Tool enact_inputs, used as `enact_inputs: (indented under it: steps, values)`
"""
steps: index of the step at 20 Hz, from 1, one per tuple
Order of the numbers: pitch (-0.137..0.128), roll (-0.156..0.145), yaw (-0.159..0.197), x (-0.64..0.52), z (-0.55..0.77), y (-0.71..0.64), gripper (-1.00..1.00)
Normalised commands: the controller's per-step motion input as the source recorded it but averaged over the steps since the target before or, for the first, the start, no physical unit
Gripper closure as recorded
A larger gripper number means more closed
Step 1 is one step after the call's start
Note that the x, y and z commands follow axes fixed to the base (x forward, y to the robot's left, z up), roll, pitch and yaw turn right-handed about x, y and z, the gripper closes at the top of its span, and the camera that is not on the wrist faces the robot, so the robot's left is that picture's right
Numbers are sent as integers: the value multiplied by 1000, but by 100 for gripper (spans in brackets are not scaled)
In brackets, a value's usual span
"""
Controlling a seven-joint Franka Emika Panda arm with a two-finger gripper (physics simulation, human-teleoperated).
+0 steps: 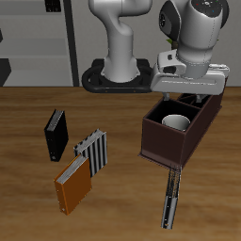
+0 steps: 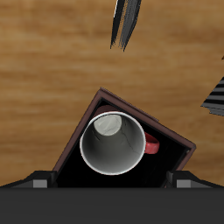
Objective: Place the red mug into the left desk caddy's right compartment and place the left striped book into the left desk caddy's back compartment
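The red mug stands upright inside the left desk caddy, in the squarish end compartment nearest the table's front edge. In the wrist view its white inside and red handle show between the caddy's brown walls. My gripper is open and hangs just above the caddy, apart from the mug; its fingertips stand wide apart. The left striped book stands upright on the table in front of the caddy and also shows in the wrist view.
A striped book with broad bars and an orange book lie near the table's middle. A dark upright object stands behind them. The robot's base is at the back.
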Motion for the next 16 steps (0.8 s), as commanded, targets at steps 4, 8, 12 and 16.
enact_inputs:
  steps: [4, 8, 12, 16]
  values:
    - [-69, -13, 77, 103, 296, -445, -100]
    - [-33, -9, 56, 194, 198, -320, -100]
    - [-33, -14, 56, 197, 148, -155, -100]
    - [-22, 65, 72, 311, 63, 34, -100]
